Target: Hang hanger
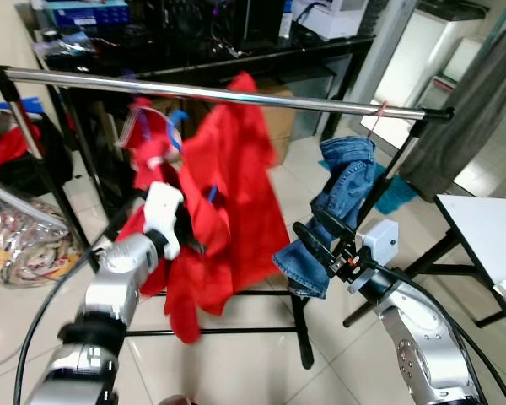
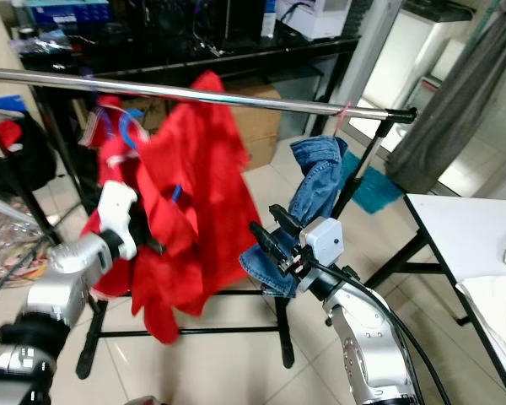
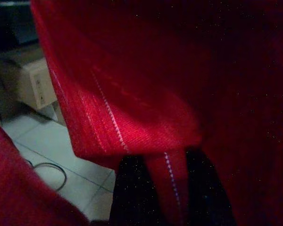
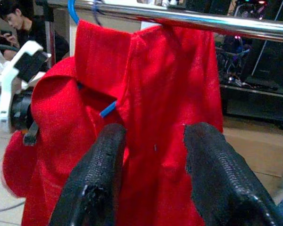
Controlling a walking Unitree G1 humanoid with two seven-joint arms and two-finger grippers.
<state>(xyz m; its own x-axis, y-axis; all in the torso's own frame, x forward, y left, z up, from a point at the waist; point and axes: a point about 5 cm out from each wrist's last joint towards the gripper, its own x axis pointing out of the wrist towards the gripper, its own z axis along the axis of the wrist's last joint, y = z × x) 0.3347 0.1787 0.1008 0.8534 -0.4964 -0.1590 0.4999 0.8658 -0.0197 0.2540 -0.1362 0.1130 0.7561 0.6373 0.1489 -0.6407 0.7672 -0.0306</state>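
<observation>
A red shirt (image 1: 228, 202) on a blue hanger (image 1: 175, 126) was held up just under the metal rail (image 1: 236, 93) — pinched by the left gripper (image 1: 194, 245). The right gripper (image 1: 308, 240) was kept wide, near the jeans (image 1: 337, 202).

Head stereo downward; wrist cameras close.

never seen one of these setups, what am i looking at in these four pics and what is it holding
A humanoid robot stands before a clothes rail. The two wide pictures come from its head camera; the two close-ups come from cameras on its wrists. The left gripper is pushed into a red shirt on a blue hanger; its wrist view shows red cloth between the black fingers, so it seems to grip the shirt. The right gripper is open, just in front of jeans hanging near the rail's end. Its camera looks at the shirt under the rail.
</observation>
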